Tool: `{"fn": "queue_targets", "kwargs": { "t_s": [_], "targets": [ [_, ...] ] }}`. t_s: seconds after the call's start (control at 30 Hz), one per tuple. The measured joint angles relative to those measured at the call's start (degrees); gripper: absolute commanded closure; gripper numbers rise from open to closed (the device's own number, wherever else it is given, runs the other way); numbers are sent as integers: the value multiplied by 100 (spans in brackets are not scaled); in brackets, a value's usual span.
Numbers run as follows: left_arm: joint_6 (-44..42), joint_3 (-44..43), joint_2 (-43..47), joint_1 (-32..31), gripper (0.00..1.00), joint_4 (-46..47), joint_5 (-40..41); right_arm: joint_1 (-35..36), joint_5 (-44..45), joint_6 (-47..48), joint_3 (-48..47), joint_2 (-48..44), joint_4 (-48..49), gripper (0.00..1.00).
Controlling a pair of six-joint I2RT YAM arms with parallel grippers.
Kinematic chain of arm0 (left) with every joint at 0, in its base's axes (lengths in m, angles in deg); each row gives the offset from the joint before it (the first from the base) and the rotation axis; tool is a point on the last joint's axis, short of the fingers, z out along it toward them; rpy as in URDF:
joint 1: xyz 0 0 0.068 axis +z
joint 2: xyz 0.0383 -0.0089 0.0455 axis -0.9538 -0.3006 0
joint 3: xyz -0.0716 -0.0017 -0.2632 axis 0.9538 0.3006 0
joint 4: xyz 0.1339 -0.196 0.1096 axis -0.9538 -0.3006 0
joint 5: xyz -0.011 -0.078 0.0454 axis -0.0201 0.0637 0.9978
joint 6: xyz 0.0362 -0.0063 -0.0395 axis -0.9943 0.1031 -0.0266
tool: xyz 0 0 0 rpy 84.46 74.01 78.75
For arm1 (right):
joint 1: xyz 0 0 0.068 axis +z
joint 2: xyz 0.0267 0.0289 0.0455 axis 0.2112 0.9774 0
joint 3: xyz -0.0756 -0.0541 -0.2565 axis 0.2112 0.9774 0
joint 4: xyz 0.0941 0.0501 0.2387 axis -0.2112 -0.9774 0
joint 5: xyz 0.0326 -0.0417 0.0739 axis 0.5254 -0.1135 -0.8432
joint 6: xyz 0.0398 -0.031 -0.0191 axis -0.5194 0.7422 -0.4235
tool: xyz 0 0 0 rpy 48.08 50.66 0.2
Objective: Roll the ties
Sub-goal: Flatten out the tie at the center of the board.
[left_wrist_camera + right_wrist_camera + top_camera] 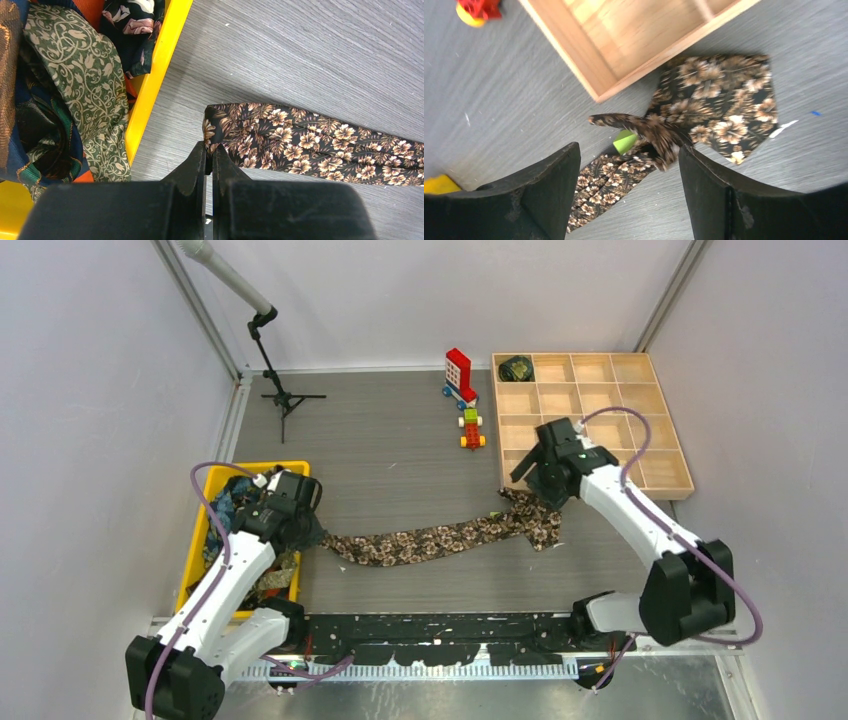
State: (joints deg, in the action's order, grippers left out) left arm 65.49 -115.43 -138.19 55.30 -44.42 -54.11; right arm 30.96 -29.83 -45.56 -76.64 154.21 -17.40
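- The right hand point(628, 150) stands wide open over the broad end of the brown floral tie point(724, 100) and holds nothing. A twisted ridge of cloth rises between its fingers point(549, 190).
- The left hand point(209, 150) is shut tight at the tie's narrow end. It has the corner there nipped between its fingers.
- The tie lies stretched across the surface point(325, 60) between the two hands. Its broad end is just beside the wooden tray point(574, 52), and its narrow end is near the yellow bin point(161, 60) holding the other ties point(85, 85).
- Smooth that twist flat first, as a roll begun over a kink would likely come out lopsided.
- A small green block point(625, 141) peeks from under the twisted part. Lift the cloth clear so the block isn't rolled in.
- Anchor one end while the other hand turns, keeping the edges aligned.
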Motion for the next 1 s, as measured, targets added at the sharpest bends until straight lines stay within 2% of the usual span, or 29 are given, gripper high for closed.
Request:
{"fn": "queue_targets", "kwargs": {
  "t_s": [0.17,0.3,0.47,0.7,1.0],
  "targets": [
    [0,4,2,0,100,2,0,-745,59,-17,562,-922,4,28],
    [0,20,4,0,100,4,0,-1016,50,-177,1266,-1593,142,34],
    [0,31,4,0,100,2,-2,-1388,-380,-444,2354,-2094,970,39],
    [2,31,13,0,100,4,-2,-1963,-1213,-765,3342,-2044,2288,43],
    [2,31,70,0,100,2,0,-2337,-1814,-833,3464,-1252,3641,55]
  ]
}}
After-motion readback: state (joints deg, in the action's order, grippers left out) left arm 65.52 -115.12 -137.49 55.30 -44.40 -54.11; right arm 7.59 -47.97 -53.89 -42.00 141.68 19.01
